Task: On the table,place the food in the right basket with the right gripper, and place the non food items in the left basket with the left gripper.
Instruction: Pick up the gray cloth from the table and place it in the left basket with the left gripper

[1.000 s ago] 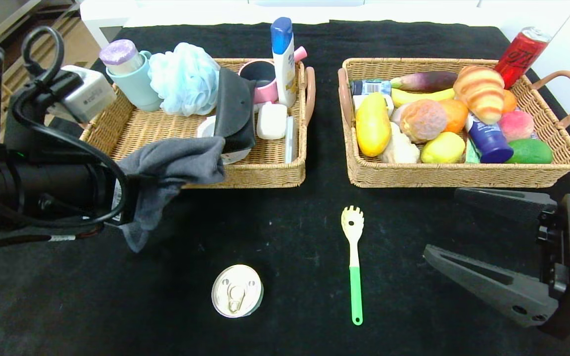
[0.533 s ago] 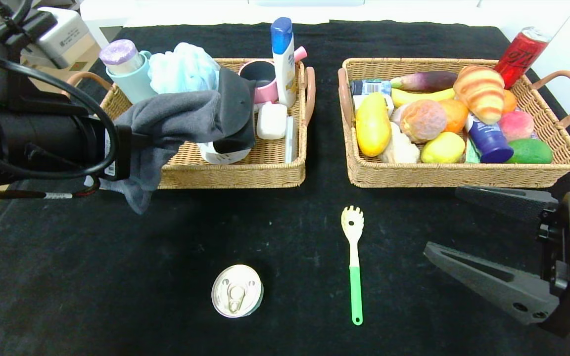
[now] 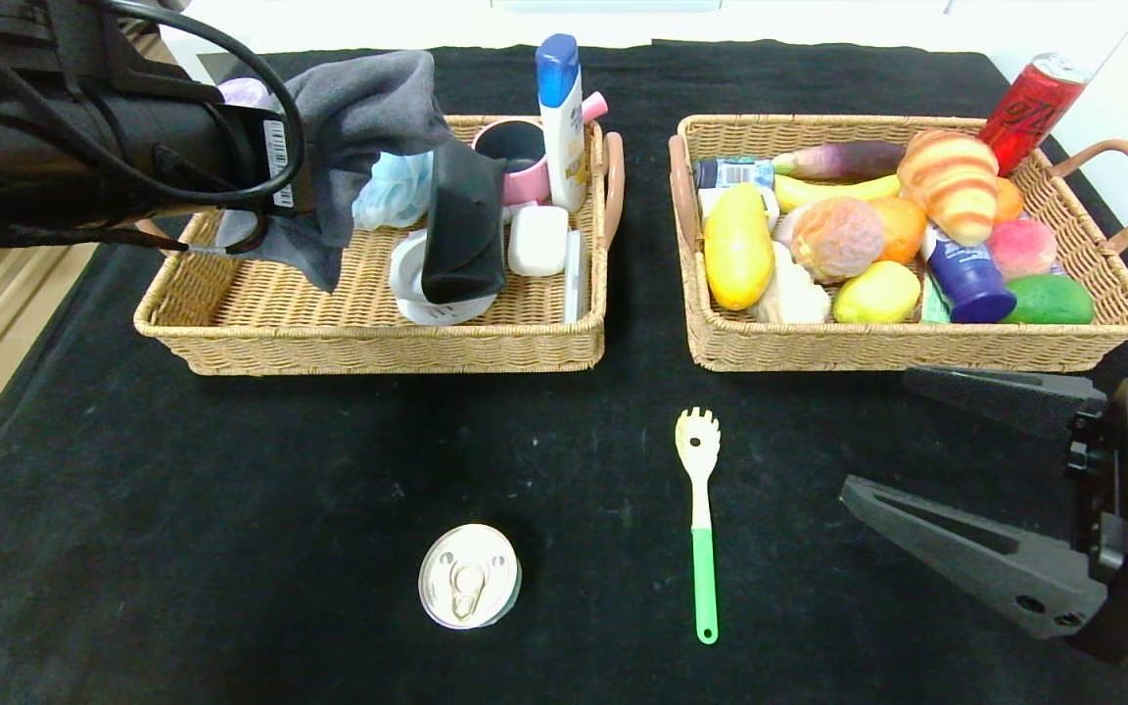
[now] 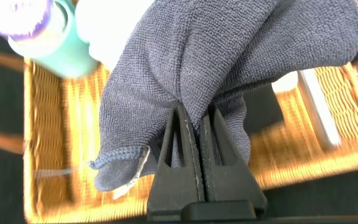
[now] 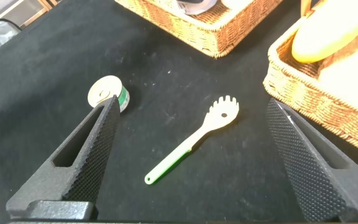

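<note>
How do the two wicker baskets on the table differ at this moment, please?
The left basket holds non-food items such as a shampoo bottle and a pink mug, with bare wicker floor showing; the right basket is packed with food such as a croissant. The left claw holds a grey cloth above the left basket; nothing hangs over the right one. Both are tan, rectangular and handled.
</note>
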